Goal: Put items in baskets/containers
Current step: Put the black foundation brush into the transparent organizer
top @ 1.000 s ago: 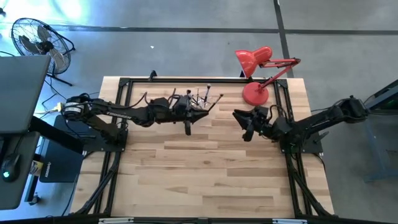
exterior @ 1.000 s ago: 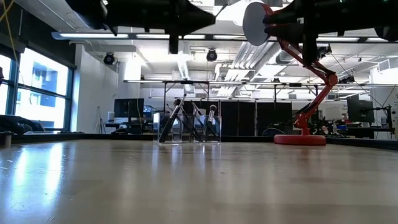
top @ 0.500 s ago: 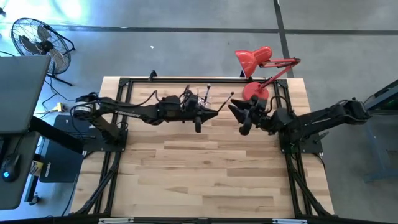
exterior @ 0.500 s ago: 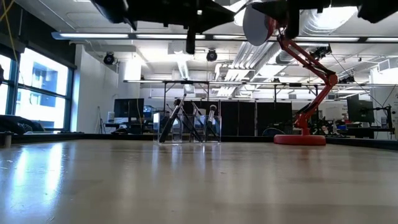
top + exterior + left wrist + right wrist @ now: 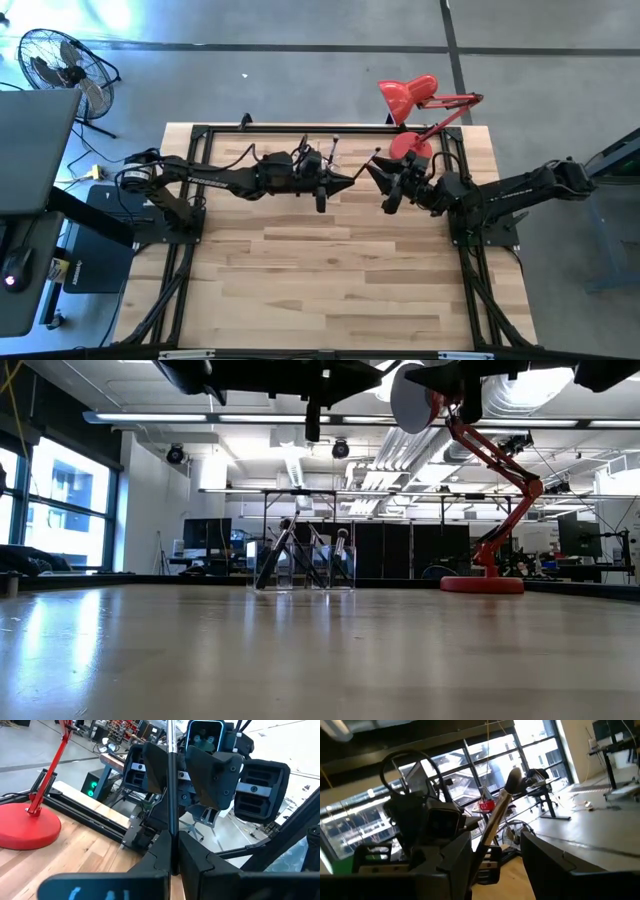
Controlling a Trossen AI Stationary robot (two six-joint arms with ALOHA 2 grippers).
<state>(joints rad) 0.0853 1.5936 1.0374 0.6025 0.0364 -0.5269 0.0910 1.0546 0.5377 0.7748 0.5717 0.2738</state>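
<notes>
My left gripper [image 5: 350,180] is shut on a thin dark makeup brush [image 5: 170,805], high above the table's middle. The brush's pale ferrule and dark bristle head [image 5: 513,780] point upward. Facing it from the right, my right gripper [image 5: 377,188] is open, with one finger on either side of the brush [image 5: 492,832], and I see no touch. At the table's far middle stands the clear holder [image 5: 303,578]. Several brushes [image 5: 290,555] lean inside it, and they also show from above [image 5: 322,155]. My left gripper pinches the brush's dark handle [image 5: 170,837] between its two fingertips. The fingers come level from the table's left and lie across the brush. The brush is lifted clear of the table and stands tilted, bristle end upward.
A red desk lamp stands at the far right, with its round base [image 5: 410,150] on the table and its head [image 5: 405,95] beyond the far edge. A black frame rail [image 5: 260,128] runs along the far edge. Bare wood [image 5: 330,270] fills the near half.
My left gripper has carried the brush toward the table's right and a little up, rolling slightly. My right gripper has risen and moved toward the table's left, so its fingers now flank the brush.
</notes>
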